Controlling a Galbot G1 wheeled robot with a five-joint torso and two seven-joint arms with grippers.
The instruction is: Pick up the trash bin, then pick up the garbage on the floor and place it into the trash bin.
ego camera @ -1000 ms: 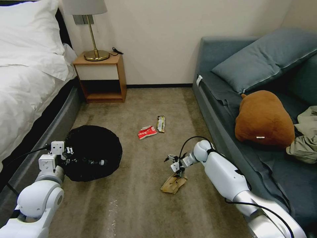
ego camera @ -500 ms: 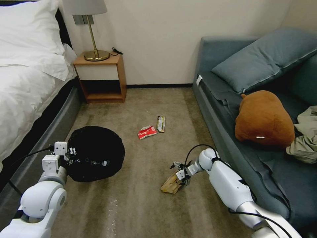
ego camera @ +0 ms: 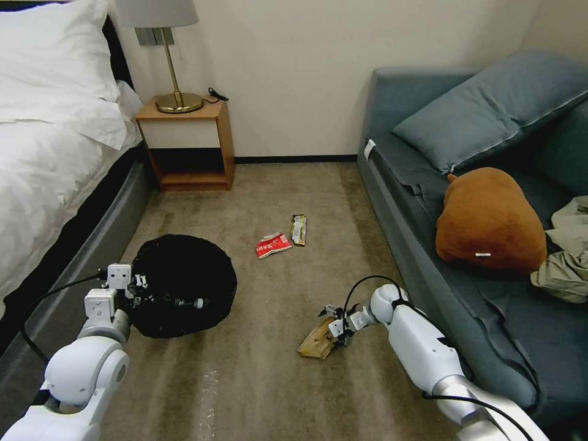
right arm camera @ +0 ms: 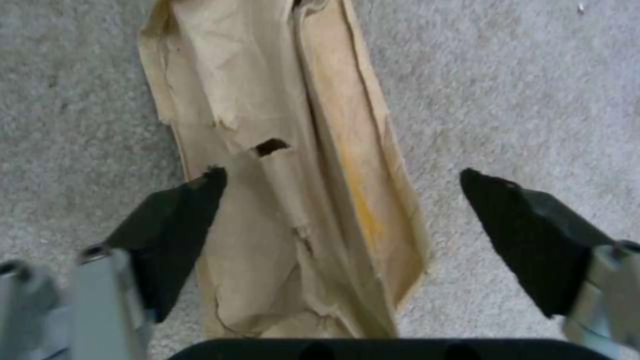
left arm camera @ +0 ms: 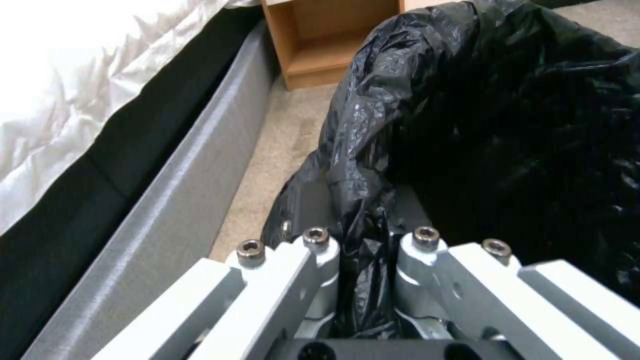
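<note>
Presently, in the head view, the trash bin (ego camera: 184,286) is seen at lower left of the frame, near the bed (ego camera: 55,159), its rim pinched by the left claw (ego camera: 139,293). At lower centre the right claw (ego camera: 337,324) is lowered onto the crumpled brown paper (ego camera: 317,343) on the carpet (ego camera: 263,380). A red-and-white snack packet (ego camera: 272,245) and a bar wrapper (ego camera: 298,229) lie at centre, well apart from both claws.

In the left wrist view, the left claw (left arm camera: 363,250) is closed narrowly on a fold of the black bag (left arm camera: 507,125).

In the right wrist view, the right claw (right arm camera: 340,220) is spread wide, the paper (right arm camera: 293,165) lying between its fingertips (right arm camera: 190,200).

The paper pickup is judged to be in hand; closure on the paper is called for next.
</note>
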